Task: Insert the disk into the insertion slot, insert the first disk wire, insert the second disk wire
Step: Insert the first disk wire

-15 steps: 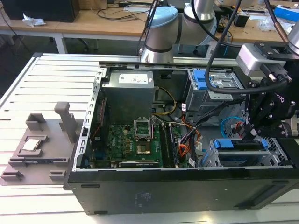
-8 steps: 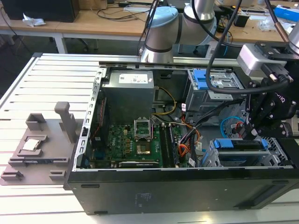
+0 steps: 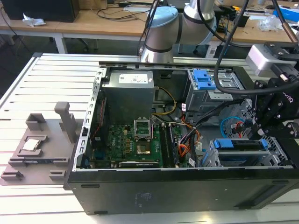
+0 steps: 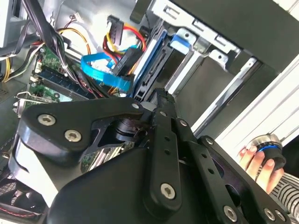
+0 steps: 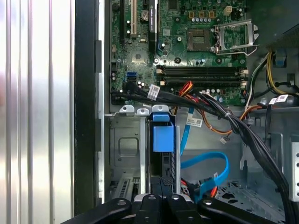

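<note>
The disk, grey in a bright blue caddy, stands on edge inside the insertion slot, a silver sheet-metal cage at the case's corner. In the exterior view the disk lies in that cage at the exterior view's right. My gripper is shut, its tips right at the disk's exposed edge. In the second wrist view my gripper sits against the blue-framed disk. A loose blue data cable and a connector on red and yellow wires hang beside the disk's end.
The open computer case holds a green motherboard and a black cable bundle crossing above the cage. A taller grey cage with a blue latch stands behind. A grey fixture lies outside the case. A person's hand holds a round knob.
</note>
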